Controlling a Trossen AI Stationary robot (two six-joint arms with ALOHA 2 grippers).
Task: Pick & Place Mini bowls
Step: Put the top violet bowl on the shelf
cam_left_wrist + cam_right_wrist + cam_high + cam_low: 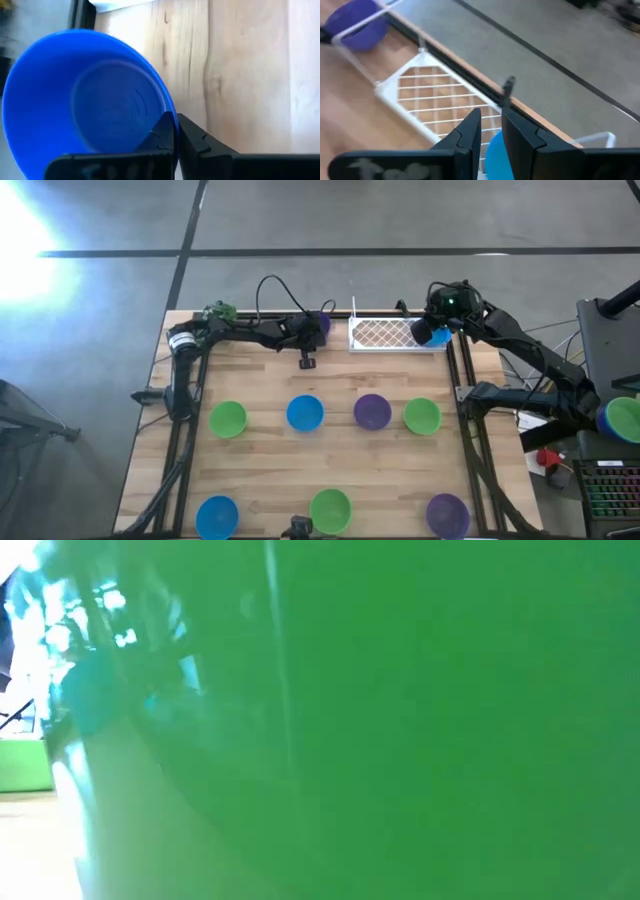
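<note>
Mini bowl one, a purple-blue bowl (85, 105), was pinched by its thin rim in the left jaws. They were shut tight on it, with one finger inside and one outside. It was at the back of the wooden surface (270, 380), just beside the left end of the white wire rack (382, 333).

The right jaws were narrow and empty, above a blue bowl (497, 155). That bowl sat in the right end of the rack.

Farther out, seven more bowls (305, 413) sat apart from each other in two rows nearer the front. A green toy plant (218, 310) sat at the back left corner.

What could go wrong? The left grip was only on a rim, so a bowl could tip or slide out if an arm moved fast. That bowl could land crooked on the wires and roll off. Both arms were close to the same rack, so they could bump if they went in together.
</note>
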